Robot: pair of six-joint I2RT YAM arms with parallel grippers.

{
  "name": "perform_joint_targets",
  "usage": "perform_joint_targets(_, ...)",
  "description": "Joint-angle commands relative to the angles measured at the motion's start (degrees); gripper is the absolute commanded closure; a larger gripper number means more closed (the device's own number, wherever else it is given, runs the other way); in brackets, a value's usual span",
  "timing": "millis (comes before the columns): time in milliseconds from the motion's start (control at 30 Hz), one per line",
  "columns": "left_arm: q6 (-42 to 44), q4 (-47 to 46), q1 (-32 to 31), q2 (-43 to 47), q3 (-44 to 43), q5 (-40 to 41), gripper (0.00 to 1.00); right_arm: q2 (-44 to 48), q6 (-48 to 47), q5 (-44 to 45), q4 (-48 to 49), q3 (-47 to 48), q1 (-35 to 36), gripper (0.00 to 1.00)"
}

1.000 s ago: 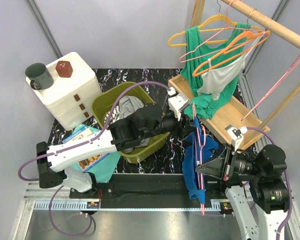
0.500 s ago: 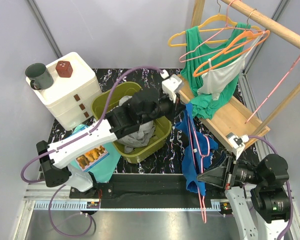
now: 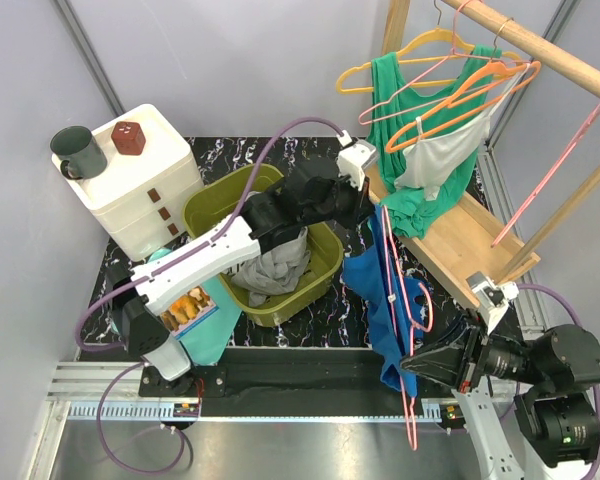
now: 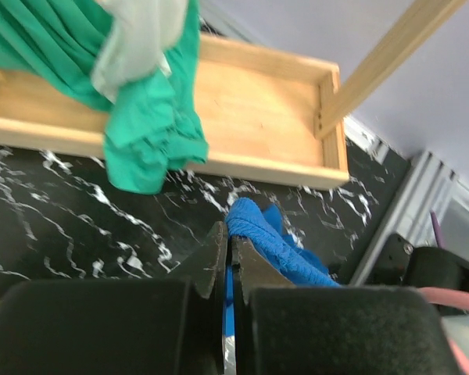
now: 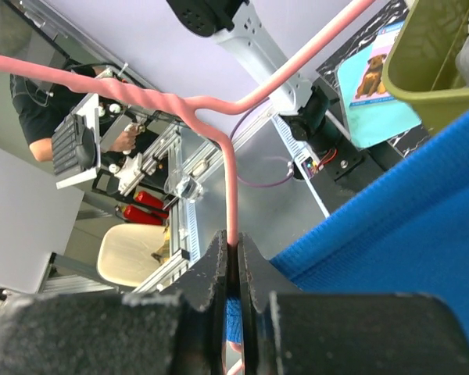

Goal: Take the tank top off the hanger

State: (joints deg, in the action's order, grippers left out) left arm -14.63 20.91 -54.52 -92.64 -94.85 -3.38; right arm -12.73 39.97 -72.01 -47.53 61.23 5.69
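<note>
Blue tank top (image 3: 378,300) hung stretched between the two grippers. Its upper edge was pinched in the all-but-closed fingers of the left gripper (image 4: 228,241) (only a sliver of gap showed between them), and the rest draped away below those fingers toward the right gripper (image 5: 230,242). The right fingers were clamped tight on the pink hanger (image 5: 230,183), whose wire ran straight out from their tips before forking, with blue cloth bunched just beside them and the wire lying against the top.
</note>
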Motion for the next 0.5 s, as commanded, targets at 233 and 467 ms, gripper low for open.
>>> perform_joint_targets(233, -5.0, -9.0, -1.6, 8.4, 11.7, -18.0, 1.00, -10.0, -7.5, 16.4, 4.0, 5.7, 0.7, 1.00)
perform_joint_targets(467, -5.6, -9.9, -4.3, 14.1, 14.5, -23.7, 1.00, -13.6, -15.4, 33.9, 8.1, 2.2, 0.7, 1.00)
